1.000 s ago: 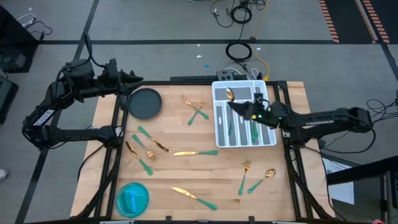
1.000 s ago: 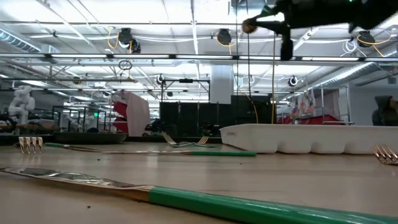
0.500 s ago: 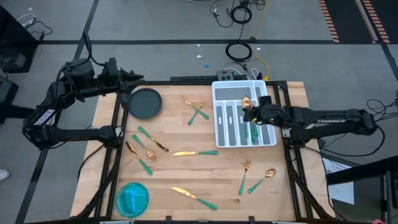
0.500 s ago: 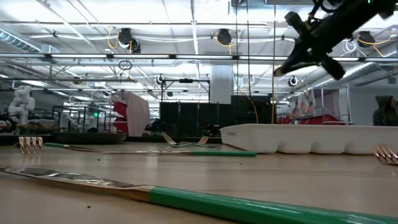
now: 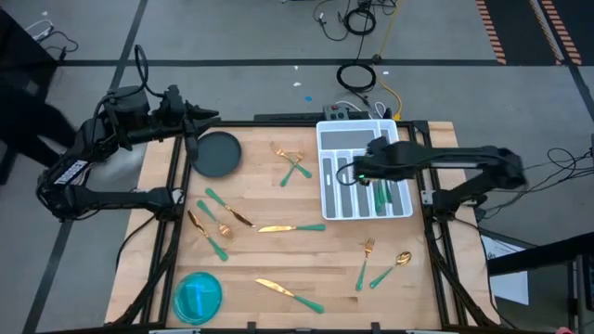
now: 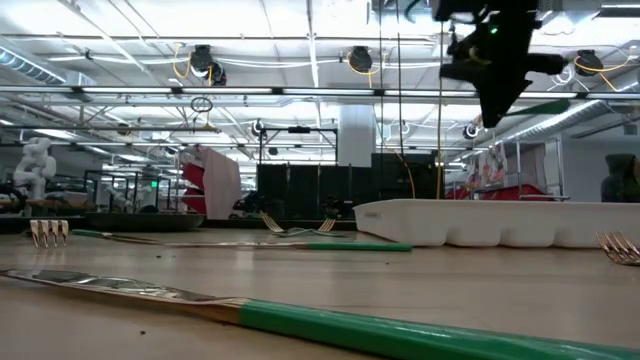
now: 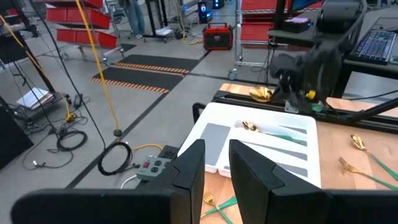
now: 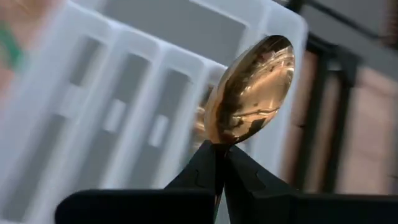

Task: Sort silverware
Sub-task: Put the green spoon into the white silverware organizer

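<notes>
My right gripper (image 5: pixel 356 173) hangs above the white slotted tray (image 5: pixel 330 197), shut on a gold-headed spoon (image 8: pixel 252 87). The spoon's bowl sticks out past the fingertips, and its green handle sticks out behind the gripper. Another spoon (image 7: pixel 250 127) lies in a tray slot. More silverware with green handles lies flat on the wood: two forks (image 5: pixel 295 165), a cluster (image 5: pixel 218 221), a knife (image 5: pixel 290 227), a fork and spoon (image 5: pixel 380 264), and a knife (image 5: pixel 290 295). My left gripper (image 5: pixel 210 118) waits raised at the table's far left corner, open, with nothing between its fingers (image 7: pixel 189 168). My right gripper pinches the spoon's neck (image 8: pixel 217 144), just under the bowl, between its two fingertips. The fingers slant down over the tray. The bowl stands out beyond the fingertips, and the spoon is lifted clear of the tray.
A dark round plate (image 5: pixel 216 153) sits at the far left of the table and a blue bowl (image 5: pixel 198 295) at the near left corner. A power strip and cables (image 5: pixel 357 93) lie on the floor beyond the far edge. Bare wood shows in the table's middle.
My right gripper has stayed over the tray but tipped from about level to pointing steeply down, rolling as it went. The spoon has swung round with it and stays held clear of the tray.
</notes>
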Controlling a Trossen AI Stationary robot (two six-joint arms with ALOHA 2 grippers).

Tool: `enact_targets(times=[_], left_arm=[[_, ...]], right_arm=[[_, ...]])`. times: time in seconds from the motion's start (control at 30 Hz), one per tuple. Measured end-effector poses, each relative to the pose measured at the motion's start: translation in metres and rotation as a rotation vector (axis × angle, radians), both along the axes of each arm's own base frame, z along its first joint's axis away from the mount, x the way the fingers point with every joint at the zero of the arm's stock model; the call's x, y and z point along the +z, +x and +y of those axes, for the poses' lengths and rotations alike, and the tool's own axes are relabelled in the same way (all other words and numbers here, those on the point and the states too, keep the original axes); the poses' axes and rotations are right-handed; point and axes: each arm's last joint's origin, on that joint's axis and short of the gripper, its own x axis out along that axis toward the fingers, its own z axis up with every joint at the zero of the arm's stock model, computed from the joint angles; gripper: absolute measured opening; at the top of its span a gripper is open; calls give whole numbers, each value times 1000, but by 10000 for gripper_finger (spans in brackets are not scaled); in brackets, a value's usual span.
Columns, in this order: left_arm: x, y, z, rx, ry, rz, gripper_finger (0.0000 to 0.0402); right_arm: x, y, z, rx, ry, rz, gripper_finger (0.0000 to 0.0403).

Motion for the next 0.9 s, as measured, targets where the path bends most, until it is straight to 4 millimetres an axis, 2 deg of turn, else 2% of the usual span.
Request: enact_targets(times=[0.1,0.23,0.37,0.6,0.9], left_arm=[[0,0,0,0,0,0,82],[0,0,0,0,-2,3,82],[0,0,0,1,-2,3,82],[-1,0,0,1,-4,6,82],[-3,-1,0,1,-17,32,82]], right_arm=[[-16,16,-4,0,-4,261,0],[-42,40,-9,82,27,401,0],[-67,52,-16,70,49,520,0],[-96,56,-35,43,49,650,0],[-118,37,-47,-12,118,758,0]])
